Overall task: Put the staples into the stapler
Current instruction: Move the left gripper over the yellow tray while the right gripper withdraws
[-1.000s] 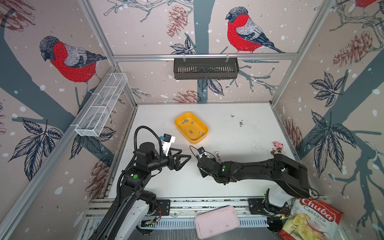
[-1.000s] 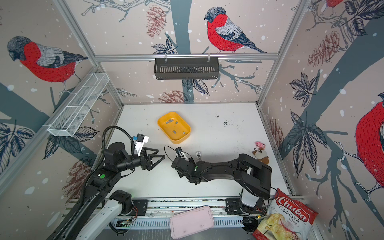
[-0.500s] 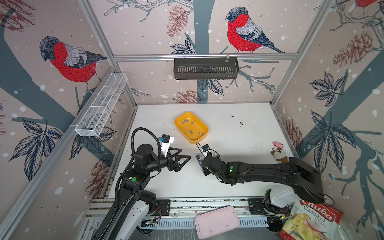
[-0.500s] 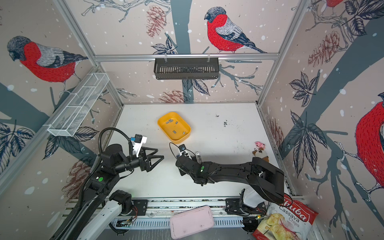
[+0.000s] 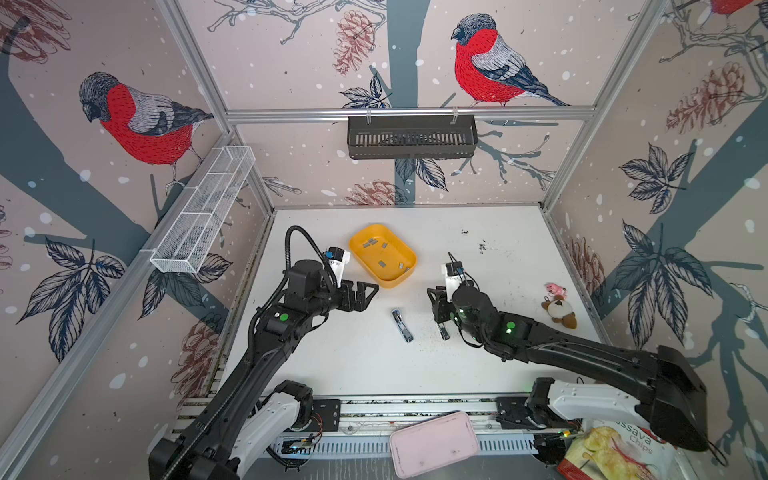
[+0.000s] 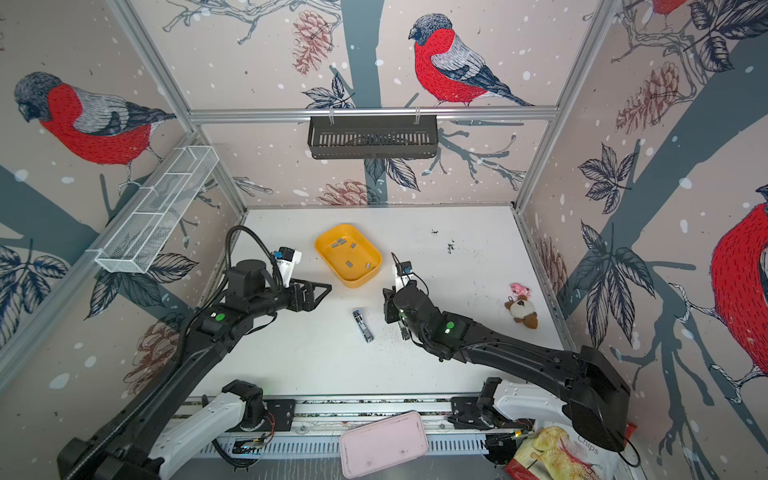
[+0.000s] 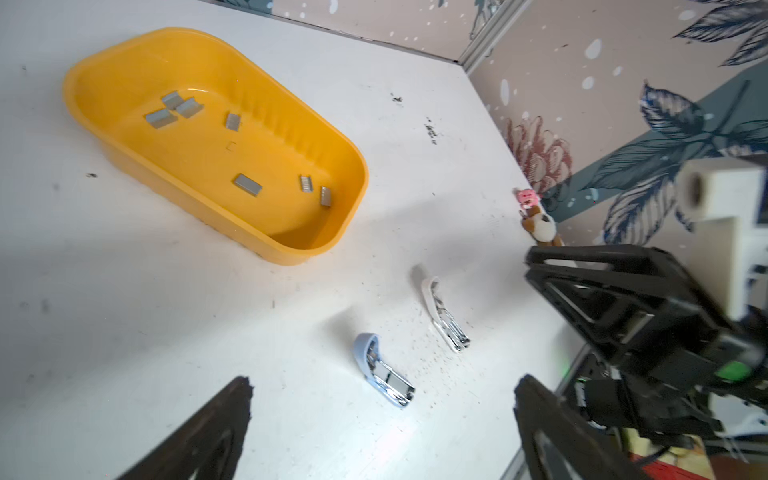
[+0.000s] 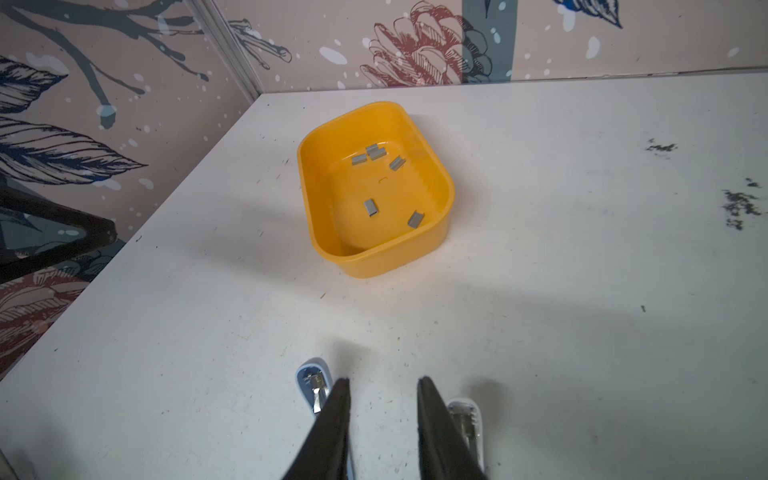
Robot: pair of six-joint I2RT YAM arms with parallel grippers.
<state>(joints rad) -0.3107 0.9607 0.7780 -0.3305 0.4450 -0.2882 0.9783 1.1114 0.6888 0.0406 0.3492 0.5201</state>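
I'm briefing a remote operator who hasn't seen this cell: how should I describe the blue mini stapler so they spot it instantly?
Find the yellow tray on the white table. In both top views two mini staplers lie just below it. The blue stapler is the left one, pale blue-shelled; its neighbour, the white stapler, has a white shell.

Top views look down; both wrist views share yellow tray [image 7: 286, 254] [image 8: 386, 259].

Blk arms [image 5: 257, 353] w/ green LEDs [image 5: 284, 317], white bases [image 5: 270, 419], blk cable loop [image 5: 288, 249].
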